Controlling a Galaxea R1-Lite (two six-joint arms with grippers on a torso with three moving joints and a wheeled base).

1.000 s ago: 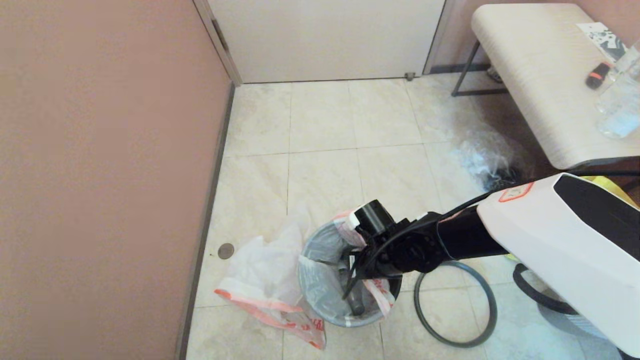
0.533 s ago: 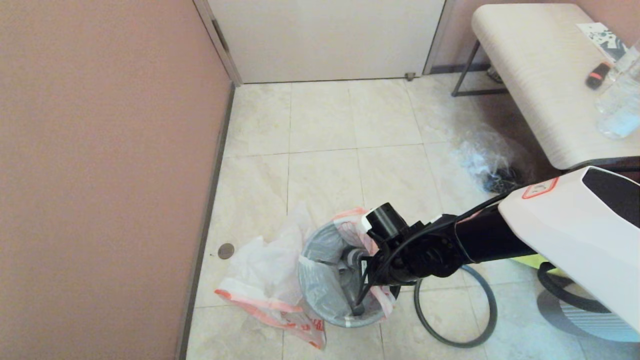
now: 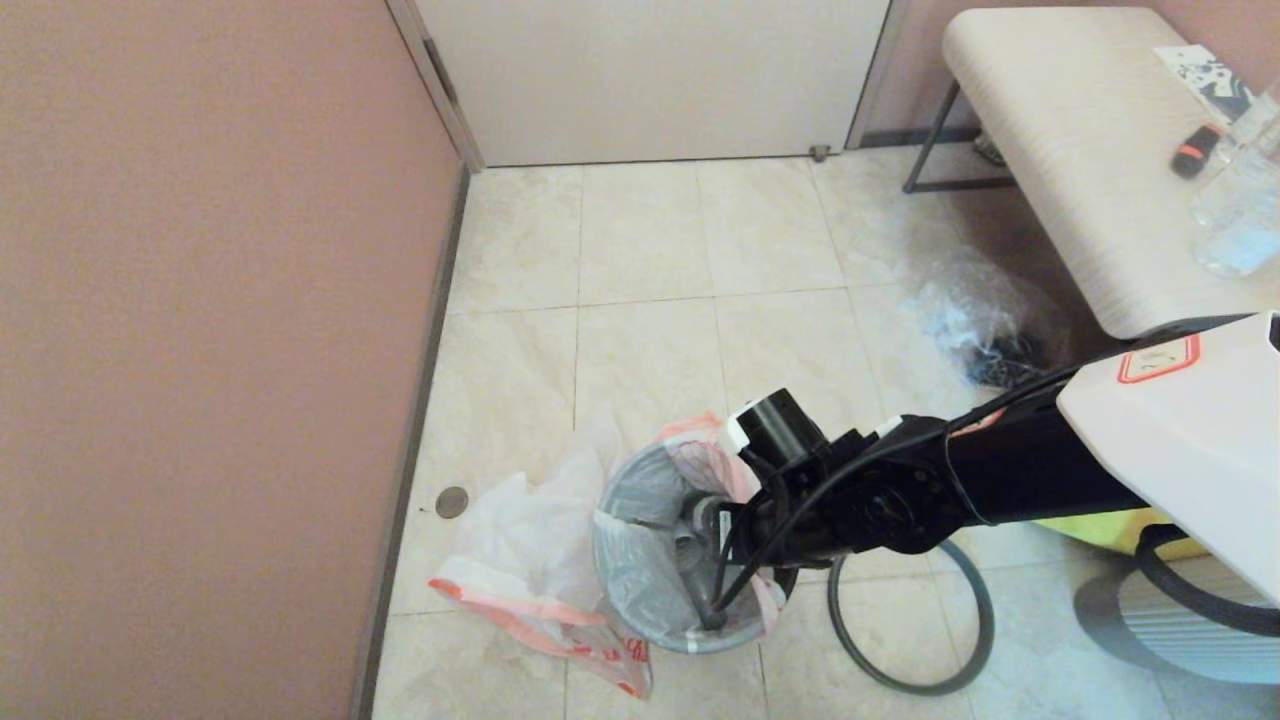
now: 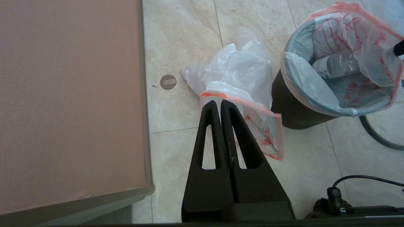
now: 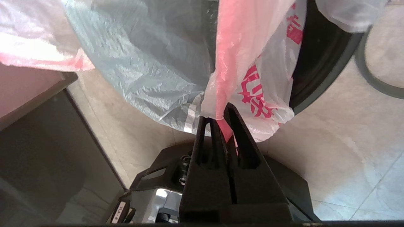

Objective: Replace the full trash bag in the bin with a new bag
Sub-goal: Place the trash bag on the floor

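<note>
At the bin, right tool pinching bag edge

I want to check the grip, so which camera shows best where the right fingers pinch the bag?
The right wrist view: the right gripper is shut on the bag's pink edge, close up. The head view hides the pinch behind the arm. The left wrist view shows the bag in the bin, not the pinch.

The bin is dark grey-black, lined with a pale grey-white bag edged pink and printed with red lettering. A second white bag on the beige marbled floor tiles has an orange-red band. The hoop is dark grey. Both grippers are black.
</note>
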